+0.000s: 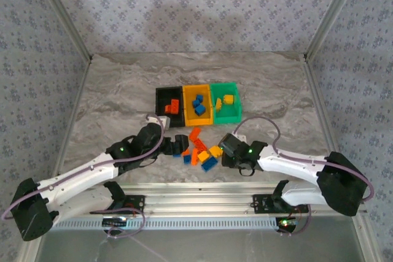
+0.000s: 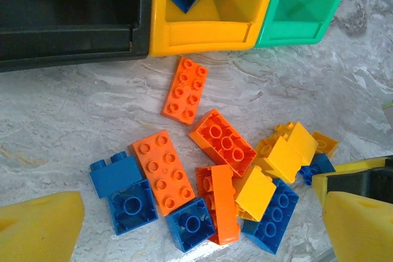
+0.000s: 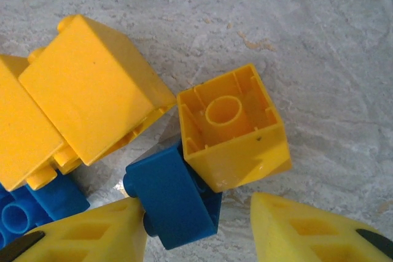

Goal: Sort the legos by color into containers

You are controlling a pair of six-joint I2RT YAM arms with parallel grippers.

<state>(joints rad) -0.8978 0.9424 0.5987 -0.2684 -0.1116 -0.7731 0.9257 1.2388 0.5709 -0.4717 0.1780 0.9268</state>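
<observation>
The containers stand in a row at mid-table: black [image 1: 161,97], yellow-orange [image 1: 198,92] and green [image 1: 235,99]. Orange bricks lie in the black one, blue bricks in the yellow-orange one, yellow bricks in the green one. Loose legos [image 1: 199,150] in orange, blue and yellow lie piled in front of them. My left gripper [image 1: 178,145] hangs wide open over the pile's left side [image 2: 196,231], holding nothing. My right gripper [image 1: 222,150] is open around a small blue brick [image 3: 175,200]. Its left finger [image 3: 86,237] touches the brick; the right finger [image 3: 307,231] stands apart from it. An upturned yellow brick [image 3: 233,130] leans on the blue one.
In the left wrist view the black bin [image 2: 67,23], yellow-orange bin [image 2: 209,29] and green bin [image 2: 301,10] sit just beyond the pile. Bare marble table [image 1: 110,102] lies left and right of the bins. Patterned walls close in the back and sides.
</observation>
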